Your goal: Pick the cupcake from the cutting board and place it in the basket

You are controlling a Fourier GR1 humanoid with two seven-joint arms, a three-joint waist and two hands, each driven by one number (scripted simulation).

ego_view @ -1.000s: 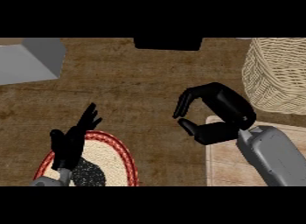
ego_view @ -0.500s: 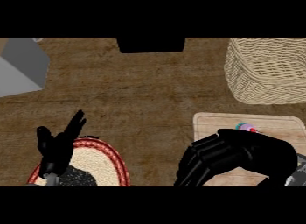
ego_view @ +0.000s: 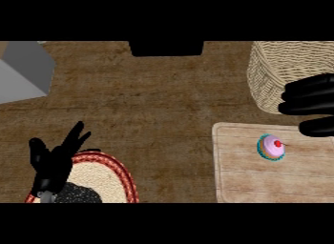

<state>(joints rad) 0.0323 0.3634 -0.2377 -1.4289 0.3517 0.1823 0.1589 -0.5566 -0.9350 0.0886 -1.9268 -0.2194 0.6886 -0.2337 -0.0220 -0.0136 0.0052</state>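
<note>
A cupcake [ego_view: 271, 147] with pink frosting, a red cherry and a teal wrapper sits on the pale wooden cutting board [ego_view: 247, 183] at the lower right. The woven basket [ego_view: 282, 71] stands behind the board at the upper right. My right hand [ego_view: 318, 102] comes in from the right edge, above and to the right of the cupcake and in front of the basket, with fingers nearly straight and nothing in them. My left hand [ego_view: 54, 159] rests open at the lower left, fingers up.
A round woven mat with a red rim [ego_view: 117, 178] lies under the left hand. A grey box [ego_view: 15, 76] stands at the upper left, and a dark object [ego_view: 166, 47] sits at the top centre.
The right hand has moved up and to the right off the cutting board, uncovering the cupcake. The view has shifted a little. The left hand has stayed where it was.
</note>
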